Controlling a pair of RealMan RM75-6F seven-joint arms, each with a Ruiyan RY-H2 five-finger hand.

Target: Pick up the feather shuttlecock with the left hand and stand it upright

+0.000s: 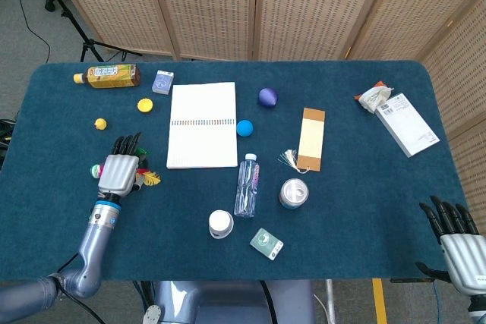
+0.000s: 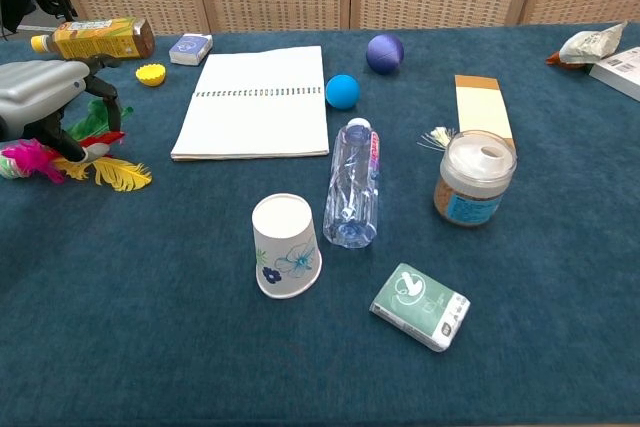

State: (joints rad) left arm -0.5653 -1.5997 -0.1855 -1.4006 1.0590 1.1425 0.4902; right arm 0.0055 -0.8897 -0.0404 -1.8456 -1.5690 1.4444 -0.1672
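Note:
The feather shuttlecock (image 1: 150, 178) lies on its side near the table's left edge, with pink, green, red and yellow feathers (image 2: 122, 176) fanned out on the blue cloth. My left hand (image 1: 118, 172) is right above it, palm down, and covers most of it in the head view. In the chest view the left hand (image 2: 40, 97) has its dark fingers (image 2: 68, 137) reaching down among the feathers, without a plain grip. My right hand (image 1: 458, 242) is held up near the table's near right corner with its fingers spread and nothing in it.
A white notebook (image 1: 202, 124) lies right of the shuttlecock. A tea bottle (image 1: 110, 75), yellow cap (image 1: 145, 105) and small yellow ball (image 1: 100, 123) lie beyond it. A paper cup (image 2: 285, 245), lying water bottle (image 2: 353, 187) and jar (image 2: 475, 177) stand mid-table.

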